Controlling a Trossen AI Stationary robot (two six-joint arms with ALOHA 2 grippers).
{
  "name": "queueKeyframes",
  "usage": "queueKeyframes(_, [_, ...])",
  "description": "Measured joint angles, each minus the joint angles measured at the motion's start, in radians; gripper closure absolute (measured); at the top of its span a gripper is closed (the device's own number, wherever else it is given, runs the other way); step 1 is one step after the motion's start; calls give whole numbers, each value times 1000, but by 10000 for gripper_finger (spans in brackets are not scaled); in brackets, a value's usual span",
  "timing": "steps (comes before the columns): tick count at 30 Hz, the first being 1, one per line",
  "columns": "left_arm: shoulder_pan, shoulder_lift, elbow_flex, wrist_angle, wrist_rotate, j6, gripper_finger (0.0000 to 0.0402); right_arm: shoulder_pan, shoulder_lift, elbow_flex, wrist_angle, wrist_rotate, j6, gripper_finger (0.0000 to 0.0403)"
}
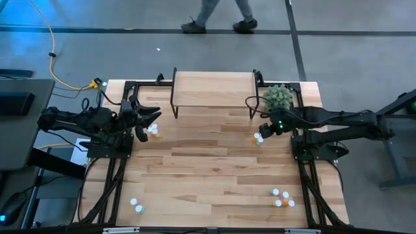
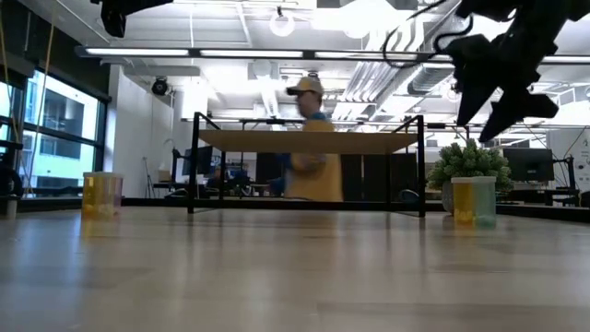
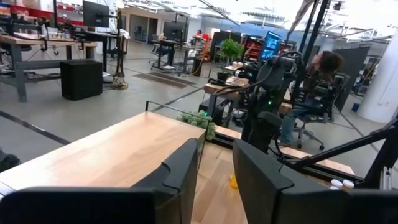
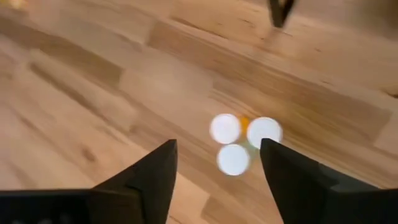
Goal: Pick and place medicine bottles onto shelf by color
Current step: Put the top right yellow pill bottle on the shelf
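Bare shelf top, plant crowding its right end, open table centre

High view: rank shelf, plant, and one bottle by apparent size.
1. shelf, widest by far.
2. plant, a fraction of the shelf top.
3. bottle, a tiny white-capped dot.
All sit on the same table, so camera distance hardly skews this.

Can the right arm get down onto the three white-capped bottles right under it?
Probably yes: the right gripper hangs directly above the three white-capped bottles, fingers apart and nothing between them.
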Motion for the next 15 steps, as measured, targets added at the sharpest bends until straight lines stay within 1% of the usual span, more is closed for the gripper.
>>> queueKeyframes(3, [0,0,0,-2,0,0,302,-34,30,0,-51,-10,85,176])
queueKeyframes(6, [0,0,0,-2,-14,0,302,-52,61,0,-108,13,173,176])
queueKeyframes(9, [0,0,0,-2,-31,0,302,-52,79,0,-98,54,223,176])
queueKeyframes(15, [0,0,0,-17,-56,0,302,-49,85,0,-62,49,374,176])
